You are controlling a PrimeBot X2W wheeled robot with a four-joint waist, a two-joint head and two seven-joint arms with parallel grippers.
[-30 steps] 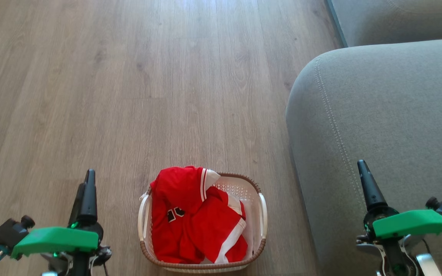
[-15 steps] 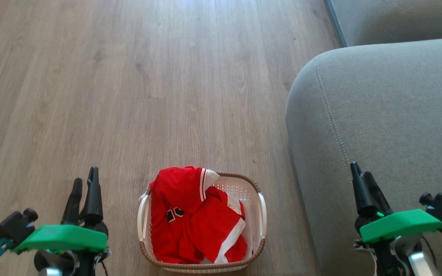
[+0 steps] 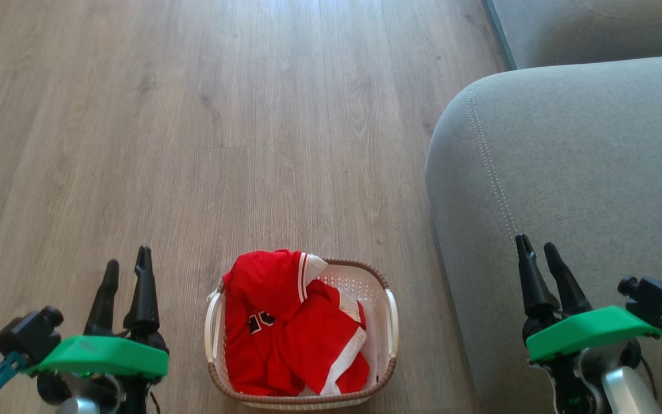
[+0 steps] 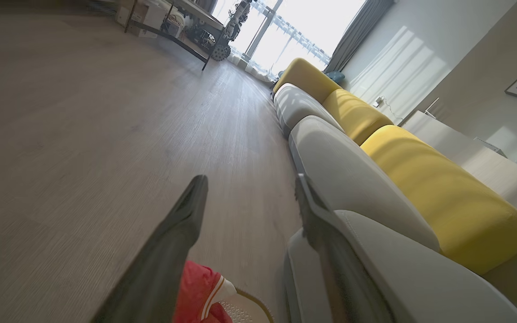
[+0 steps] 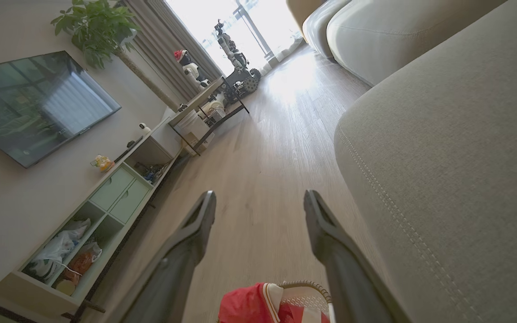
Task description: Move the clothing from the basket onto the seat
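Observation:
The red clothing [image 3: 285,330] with white stripe trim lies bunched in the white basket [image 3: 390,322] on the wooden floor, low in the middle of the head view. The grey seat [image 3: 584,167] fills the right side. My left gripper [image 3: 128,265] hovers open left of the basket, above the floor. My right gripper [image 3: 538,247] stands open over the seat's front edge. The left wrist view catches a red corner of the clothing [image 4: 198,291] between the fingers [image 4: 186,215], and the right wrist view shows the clothing [image 5: 249,305] and the basket [image 5: 305,287] rim.
Bare wooden floor [image 3: 193,126] stretches ahead and to the left. A second grey cushion [image 3: 589,26] lies beyond the seat, with yellow backrests [image 4: 438,188] behind. A low shelf unit [image 5: 106,211], a wall screen [image 5: 34,103] and a plant [image 5: 97,27] line the far wall.
Both grippers have turned about their wrists, so each now shows two separate fingers instead of one. The right gripper has drifted slightly left. The clothing and basket have not moved.

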